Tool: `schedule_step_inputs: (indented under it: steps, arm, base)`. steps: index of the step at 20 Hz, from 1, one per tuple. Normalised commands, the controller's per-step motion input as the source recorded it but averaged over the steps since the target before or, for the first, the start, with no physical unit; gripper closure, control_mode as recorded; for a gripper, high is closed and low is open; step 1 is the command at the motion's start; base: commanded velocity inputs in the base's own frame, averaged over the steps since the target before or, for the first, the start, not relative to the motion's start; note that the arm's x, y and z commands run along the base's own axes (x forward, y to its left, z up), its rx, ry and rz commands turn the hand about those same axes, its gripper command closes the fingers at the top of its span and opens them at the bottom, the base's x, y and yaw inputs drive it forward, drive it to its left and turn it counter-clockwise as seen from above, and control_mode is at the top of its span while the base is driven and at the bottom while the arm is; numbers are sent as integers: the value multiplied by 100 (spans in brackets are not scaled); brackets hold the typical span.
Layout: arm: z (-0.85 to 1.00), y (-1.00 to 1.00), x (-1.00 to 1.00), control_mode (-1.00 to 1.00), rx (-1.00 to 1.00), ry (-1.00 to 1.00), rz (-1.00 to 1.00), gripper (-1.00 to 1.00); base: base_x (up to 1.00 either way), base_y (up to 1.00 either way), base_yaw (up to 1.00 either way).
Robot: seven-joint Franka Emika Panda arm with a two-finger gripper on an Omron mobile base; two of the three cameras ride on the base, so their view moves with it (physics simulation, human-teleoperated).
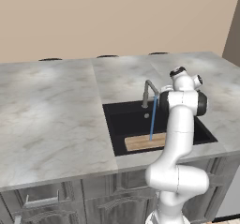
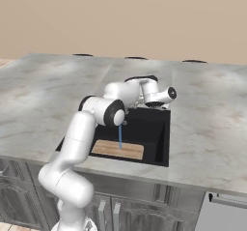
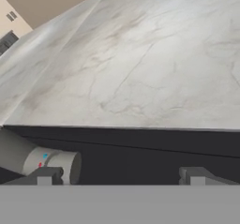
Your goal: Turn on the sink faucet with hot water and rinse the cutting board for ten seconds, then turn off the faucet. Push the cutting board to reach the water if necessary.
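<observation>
I've got water (image 1: 152,117) running from the faucet (image 1: 149,92) onto the cutting board (image 1: 145,142), which lies at the sink's (image 1: 123,120) front edge, long axis across the basin. In the hand view my gripper (image 3: 120,176) stands wide apart holding nothing, with the faucet's grey base (image 3: 40,158) just beside the left fingertip (image 3: 44,176)

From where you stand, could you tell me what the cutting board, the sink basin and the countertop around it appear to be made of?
The cutting board looks like wood: light tan with darker brown grain streaks and a matte face. The sink looks matte black, possibly composite or coated metal; the pictures leave that open. The countertop looks like polished grey marble, judging by its pale veining, though it may be imitation stone.
</observation>
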Motion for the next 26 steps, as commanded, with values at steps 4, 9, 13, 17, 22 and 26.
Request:
schedule_step_inputs:
  steps: [4, 9, 13, 17, 22, 26]
  arm:
    - [-8, 0, 0, -100, 0, 0, 0, -100]
    - [-14, 0, 0, -100, 0, 0, 0, -100]
    - [-6, 5, 0, -100, 0, 0, 0, -100]
    - [-1, 21, 0, -100, 0, 0, 0, -100]
    - [-6, 30, 0, -100, 0, 0, 0, -100]
    - [-7, 39, 0, -100, 0, 0, 0, -100]
  base:
    - [0, 0, 0]
    - [0, 0, 0]
    - [0, 0, 0]
    - [0, 0, 0]
    - [0, 0, 0]
    - [0, 0, 0]
